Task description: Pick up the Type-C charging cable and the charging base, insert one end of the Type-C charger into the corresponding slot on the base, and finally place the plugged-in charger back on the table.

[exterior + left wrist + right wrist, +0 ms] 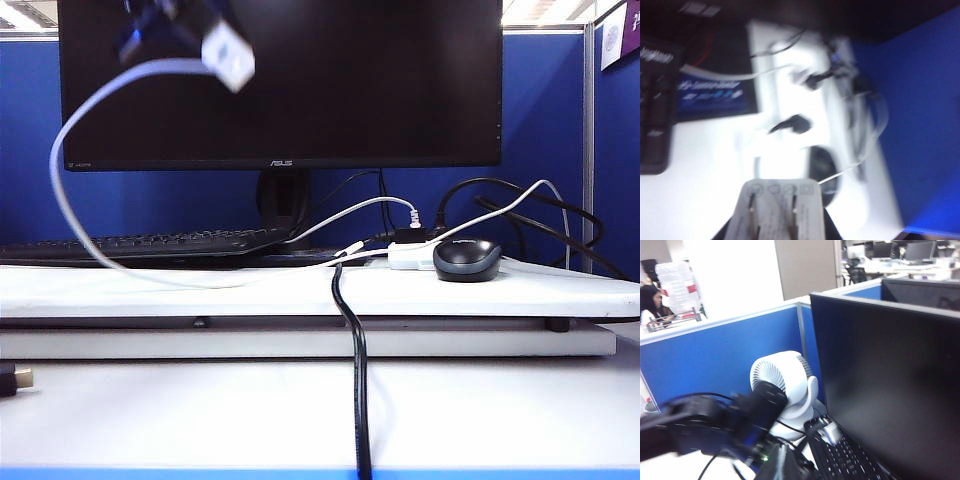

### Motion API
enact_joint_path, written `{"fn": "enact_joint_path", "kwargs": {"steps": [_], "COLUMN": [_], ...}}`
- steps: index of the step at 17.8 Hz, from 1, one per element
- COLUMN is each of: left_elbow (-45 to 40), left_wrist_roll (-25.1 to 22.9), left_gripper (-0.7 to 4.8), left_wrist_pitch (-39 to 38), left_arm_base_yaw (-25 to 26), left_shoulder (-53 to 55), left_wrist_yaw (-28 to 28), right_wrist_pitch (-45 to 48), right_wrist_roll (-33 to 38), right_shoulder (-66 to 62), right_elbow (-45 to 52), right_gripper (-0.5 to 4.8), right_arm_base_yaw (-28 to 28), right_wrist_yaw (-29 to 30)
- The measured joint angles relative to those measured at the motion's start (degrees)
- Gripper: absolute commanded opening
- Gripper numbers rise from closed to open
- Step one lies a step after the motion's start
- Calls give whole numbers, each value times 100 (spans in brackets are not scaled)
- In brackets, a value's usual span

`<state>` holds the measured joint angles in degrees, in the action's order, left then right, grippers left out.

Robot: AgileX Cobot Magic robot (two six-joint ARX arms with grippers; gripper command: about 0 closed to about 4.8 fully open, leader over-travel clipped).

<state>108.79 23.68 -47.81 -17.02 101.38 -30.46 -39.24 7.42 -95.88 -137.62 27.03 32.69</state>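
Note:
High at the upper left of the exterior view, my left gripper [200, 30] is shut on the charging base [228, 55], a small white block seen against the dark monitor. In the left wrist view the base [782, 207] shows its two-pronged face between my dark fingers [832, 227]; its slot is hidden. The Type-C charging cable [58, 190] runs from the base, loops down to the left and trails across the table [150, 292]. My right gripper [782, 462] is shut, with nothing between its fingers. I cannot make it out in the exterior view.
A black monitor [300, 80] stands at the back with a keyboard [140, 243] in front of it. A mouse [467, 259] and a flat white box with black plugs [410, 255] sit right of centre. A thick black cable [355, 380] hangs over the front edge. A white fan [785, 380] stands beside the monitor.

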Motion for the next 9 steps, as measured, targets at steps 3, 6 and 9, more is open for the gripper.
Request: {"fn": "enact_joint_path", "kwargs": {"steps": [3, 6, 9], "left_elbow": [-2, -2, -2], "left_wrist_roll": [-118, -476, -693], "left_gripper": [-6, -6, -6], "left_wrist_pitch": [-267, -358, -343], "left_arm_base_yaw": [-116, -431, -691], "left_shoulder": [466, 986, 1346], "left_wrist_yaw": [404, 1252, 1797], "right_wrist_pitch": [-240, -337, -378], "right_wrist_roll": [-15, -85, -114], "right_shoulder": [13, 15, 15], "right_elbow": [-2, -2, 0], "right_gripper": [-1, -1, -1], "right_arm_base_yaw": [2, 2, 2], "right_wrist_yaw": [-13, -15, -15]}}
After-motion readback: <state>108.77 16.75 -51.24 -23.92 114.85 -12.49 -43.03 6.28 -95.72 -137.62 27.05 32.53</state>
